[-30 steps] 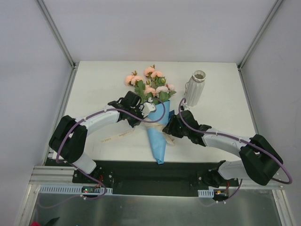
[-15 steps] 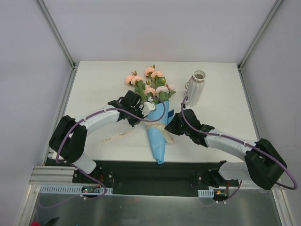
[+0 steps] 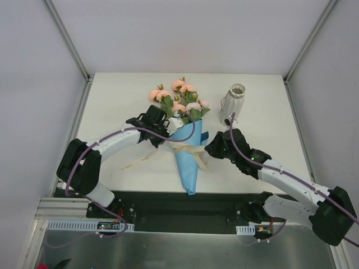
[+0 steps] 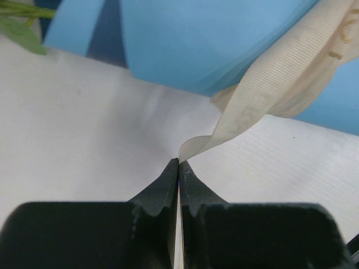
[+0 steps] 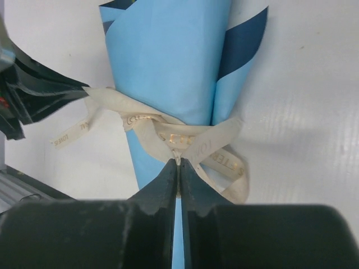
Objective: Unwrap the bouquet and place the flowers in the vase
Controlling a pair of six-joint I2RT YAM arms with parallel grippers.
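Top view, bouquet: peach-pink roses in a blue paper cone, lying mid-way on the white table, heads pointing away from the arms.
Top view, vase: clear, ribbed, glass, standing just right of the roses.
Left wrist, left gripper: pressed together, pinching the cream fabric ribbon by its tail.
Right wrist, right gripper: nipped tight on the ribbon's loop at the cone.

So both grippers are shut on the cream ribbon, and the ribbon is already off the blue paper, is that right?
Not quite: the ribbon is still tied round the blue paper, as the right wrist view shows. The left gripper and right gripper are indeed shut on it.
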